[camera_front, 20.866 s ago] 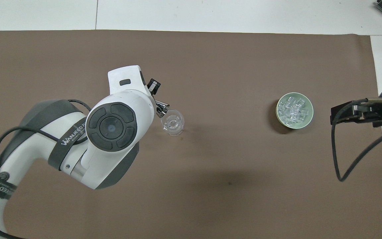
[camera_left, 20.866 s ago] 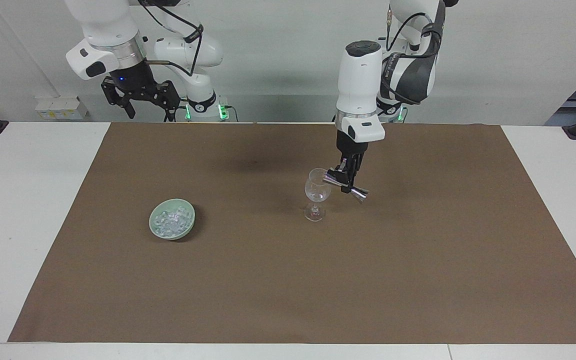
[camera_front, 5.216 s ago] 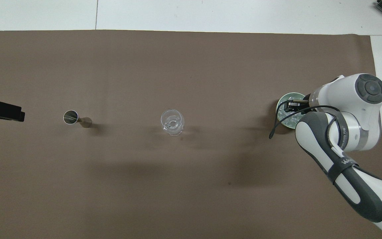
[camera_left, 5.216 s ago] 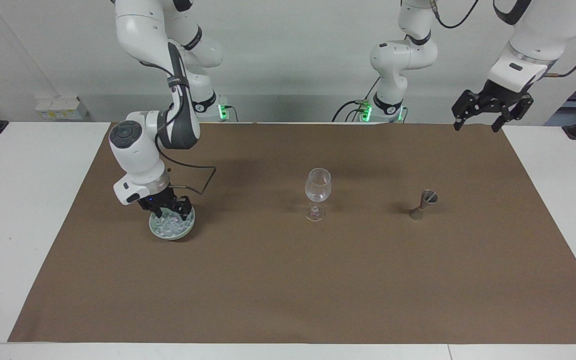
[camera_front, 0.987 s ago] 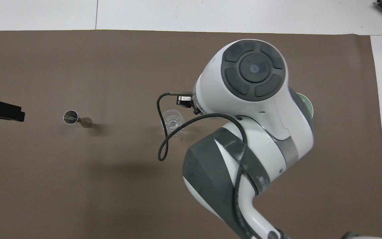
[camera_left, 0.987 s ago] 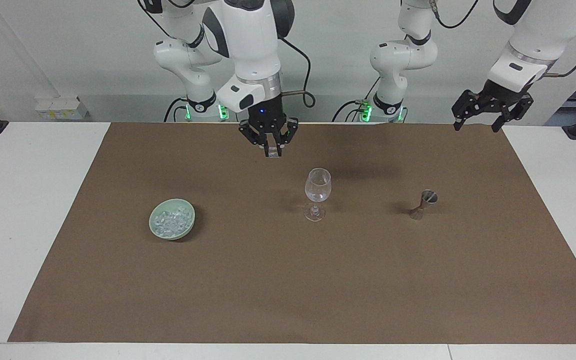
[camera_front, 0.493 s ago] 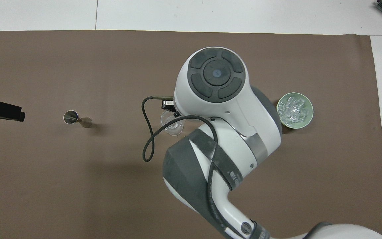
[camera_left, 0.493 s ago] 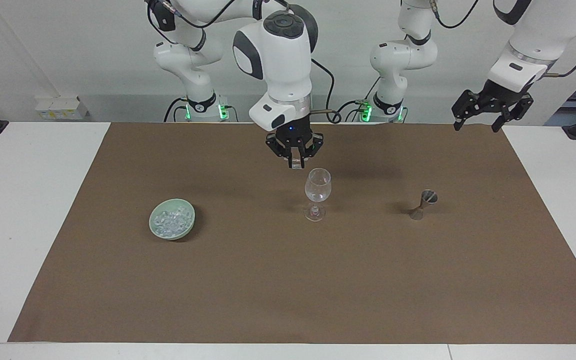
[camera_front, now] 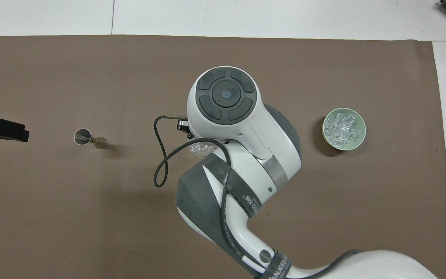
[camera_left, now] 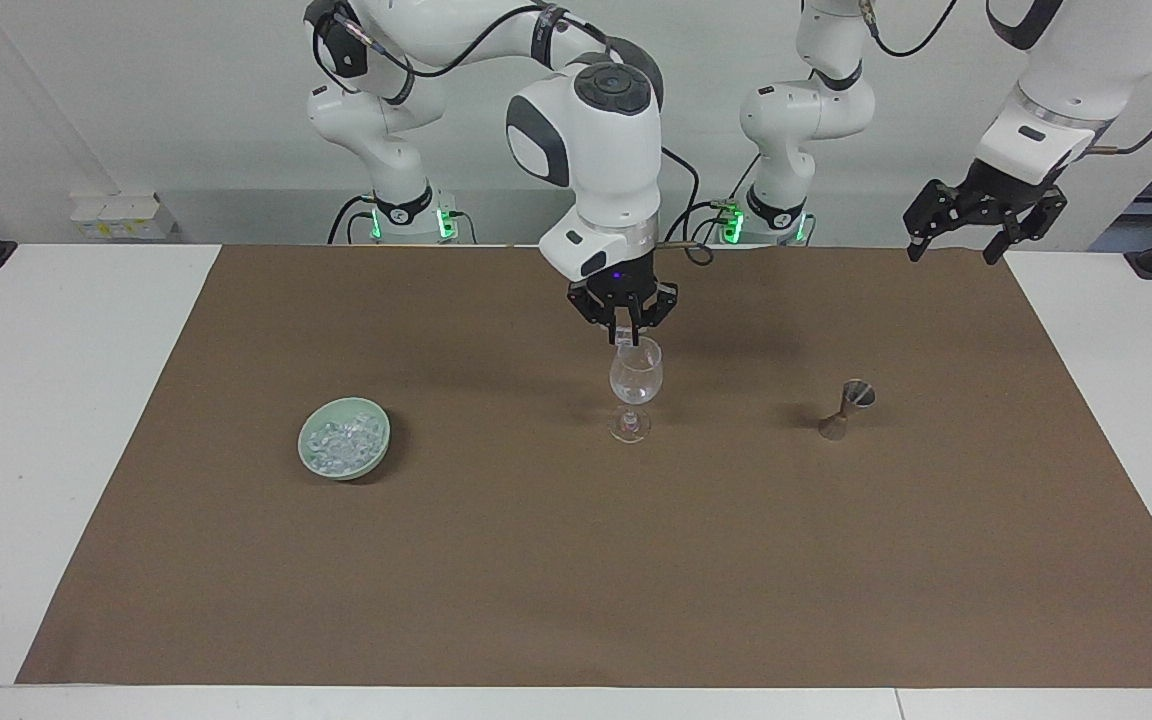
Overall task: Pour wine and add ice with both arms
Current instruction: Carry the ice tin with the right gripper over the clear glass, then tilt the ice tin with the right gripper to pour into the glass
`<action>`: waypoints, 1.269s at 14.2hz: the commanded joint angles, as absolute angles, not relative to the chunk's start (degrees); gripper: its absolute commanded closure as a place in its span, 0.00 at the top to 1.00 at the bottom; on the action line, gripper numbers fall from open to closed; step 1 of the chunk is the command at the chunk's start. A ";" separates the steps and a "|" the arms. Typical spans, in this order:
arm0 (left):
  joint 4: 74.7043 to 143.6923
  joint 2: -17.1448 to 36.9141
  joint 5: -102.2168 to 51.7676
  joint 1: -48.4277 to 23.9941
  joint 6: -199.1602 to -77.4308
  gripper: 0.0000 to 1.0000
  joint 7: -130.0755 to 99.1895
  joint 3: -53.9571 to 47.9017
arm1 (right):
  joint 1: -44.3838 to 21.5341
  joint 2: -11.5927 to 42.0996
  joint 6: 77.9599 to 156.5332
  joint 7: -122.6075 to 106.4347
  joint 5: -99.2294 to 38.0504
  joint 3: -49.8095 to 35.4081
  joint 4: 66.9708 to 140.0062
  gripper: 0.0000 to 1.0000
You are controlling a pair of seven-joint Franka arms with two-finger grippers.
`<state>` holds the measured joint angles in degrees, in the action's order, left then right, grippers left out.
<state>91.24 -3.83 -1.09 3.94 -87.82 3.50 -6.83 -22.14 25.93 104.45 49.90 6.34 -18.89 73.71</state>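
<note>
Dropping ice looks like the current step: right gripper (camera_left: pixel 624 340), clamped on one chunk, hangs over the wine glass (camera_left: pixel 634 388). Remaining ice (camera_left: pixel 341 441) sits in the green bowl (camera_left: pixel 377 421). Next: release. Left gripper (camera_left: pixel 982 212) waits, wide.

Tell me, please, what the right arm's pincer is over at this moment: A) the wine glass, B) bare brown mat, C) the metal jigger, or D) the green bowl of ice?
A: the right pincer hangs directly above the wine glass rim, fingertips shut.

ice (camera_left: pixel 341 441) clear chunks, heaped in green bowl (camera_left: pixel 371 452) | one chunk (camera_left: pixel 624 338) over wine glass (camera_left: pixel 635 385)
</note>
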 commanded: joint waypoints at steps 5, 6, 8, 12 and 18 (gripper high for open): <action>91.41 -4.57 -0.53 3.78 -87.19 1.00 3.96 -6.50 | -23.47 29.18 106.61 51.77 9.32 -19.07 72.33 0.00; 91.41 -4.57 -0.53 3.78 -87.19 1.00 3.96 -6.50 | -23.47 29.09 106.35 51.77 9.32 -19.07 72.42 0.00; 91.41 -4.57 -0.53 3.78 -87.19 1.00 3.96 -6.50 | -23.47 29.09 106.08 51.68 9.32 -19.07 72.51 0.00; 91.41 -4.57 -0.53 3.78 -87.19 1.00 3.96 -6.50 | -23.47 28.92 105.82 51.77 9.32 -19.16 72.60 0.04; 91.41 -4.57 -0.53 3.78 -87.19 1.00 3.96 -6.50 | -23.73 28.74 105.56 51.77 9.49 -19.16 72.60 0.29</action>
